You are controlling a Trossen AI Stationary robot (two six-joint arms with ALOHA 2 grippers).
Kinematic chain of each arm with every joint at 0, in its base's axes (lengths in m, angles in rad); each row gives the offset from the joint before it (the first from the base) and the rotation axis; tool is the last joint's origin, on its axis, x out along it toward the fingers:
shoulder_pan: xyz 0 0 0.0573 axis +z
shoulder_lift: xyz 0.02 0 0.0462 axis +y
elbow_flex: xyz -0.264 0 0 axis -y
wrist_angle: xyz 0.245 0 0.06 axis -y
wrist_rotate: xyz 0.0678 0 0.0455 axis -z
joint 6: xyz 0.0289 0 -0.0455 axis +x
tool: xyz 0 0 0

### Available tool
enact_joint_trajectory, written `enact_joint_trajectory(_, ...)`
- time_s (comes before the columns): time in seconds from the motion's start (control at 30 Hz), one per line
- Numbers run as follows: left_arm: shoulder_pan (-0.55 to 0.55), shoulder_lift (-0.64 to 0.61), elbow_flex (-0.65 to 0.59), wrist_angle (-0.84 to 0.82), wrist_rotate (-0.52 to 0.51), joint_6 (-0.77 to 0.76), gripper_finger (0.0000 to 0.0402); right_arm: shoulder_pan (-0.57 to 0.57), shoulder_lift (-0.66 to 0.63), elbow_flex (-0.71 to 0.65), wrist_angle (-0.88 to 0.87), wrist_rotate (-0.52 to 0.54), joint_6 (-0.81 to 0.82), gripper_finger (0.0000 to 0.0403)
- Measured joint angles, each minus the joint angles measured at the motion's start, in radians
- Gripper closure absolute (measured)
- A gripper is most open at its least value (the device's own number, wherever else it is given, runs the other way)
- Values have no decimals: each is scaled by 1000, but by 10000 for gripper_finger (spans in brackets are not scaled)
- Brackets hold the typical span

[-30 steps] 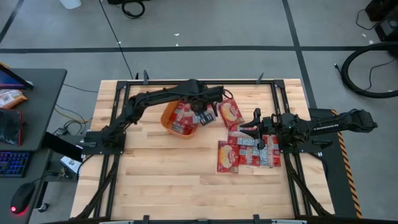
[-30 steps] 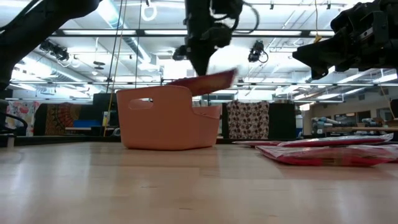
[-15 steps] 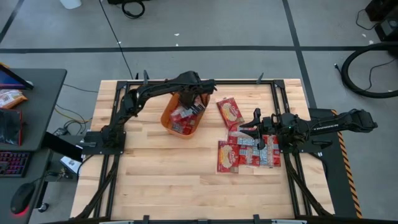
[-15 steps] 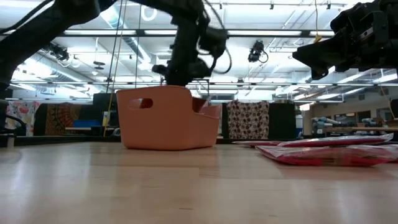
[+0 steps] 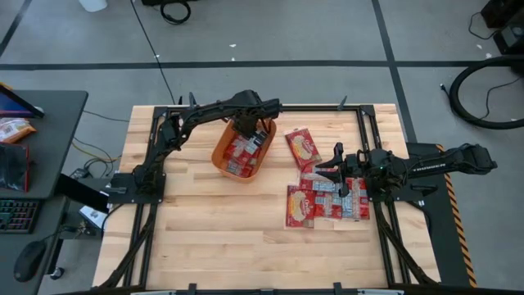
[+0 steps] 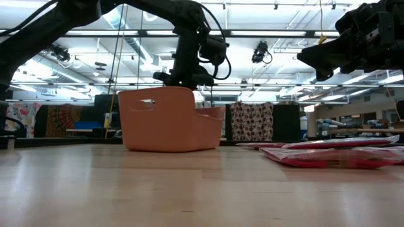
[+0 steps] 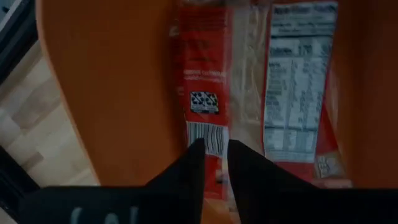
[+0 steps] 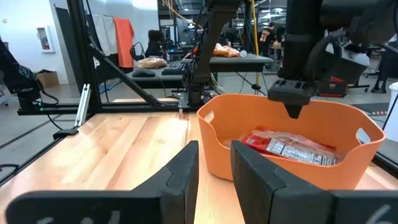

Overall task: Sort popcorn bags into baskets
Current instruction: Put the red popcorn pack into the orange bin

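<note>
The orange basket [image 5: 219, 157] stands on the table's far middle with several red popcorn bags [image 5: 240, 154] lying in it. My left gripper [image 5: 250, 129] points down into the basket's far part, its fingertips at rim height [image 6: 183, 82], fingers nearly together [image 7: 216, 149]. More bags lie flat on the table to the right [image 5: 303, 147], [image 5: 301, 206], [image 5: 342, 201]. My right gripper [image 5: 325, 170] hovers partly open above those loose bags and touches nothing; its wrist view faces the basket [image 8: 348, 165]. My left gripper comes from above, pointing down into the basket. In its wrist view the barcode end [image 7: 213, 138] of a red bag sits in the narrow gap between the fingers, and the fingers hide the contact itself. The bag runs along the orange wall [image 7: 112, 93], below the rim.
Black frame rails border the table's left, right and far sides [image 5: 168, 123]. Bare wood fills the near half and the left part of the table [image 5: 205, 238]. A desk with a keyboard and mouse stands beyond the table's left edge [image 5: 24, 213].
My left gripper has carried a bag from above the basket's right rim toward the table's left and far edge, and has come down over the basket. The bag, first tilted above the rim in the low view, has gone below the rim.
</note>
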Motion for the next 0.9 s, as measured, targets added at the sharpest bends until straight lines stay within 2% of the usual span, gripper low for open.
enact_joint_trajectory(0.23, -76, 0, 0, 142, 155, 268, 307, -1, 0, 0, -13, 6, -5, 304)
enact_joint_trajectory(0.47, -180, 0, 0, 315, 136, 427, 306, -1, 0, 0, -12, 10, -11, 304)
enact_joint_trajectory(0.77, -287, 4, -15, 637, 91, 473, 306, -1, 0, 0, -12, 11, -18, 304)
enact_joint_trajectory(0.9, -336, 6, -48, 715, 90, 494, 306, -1, 0, 0, -15, 14, -7, 304)
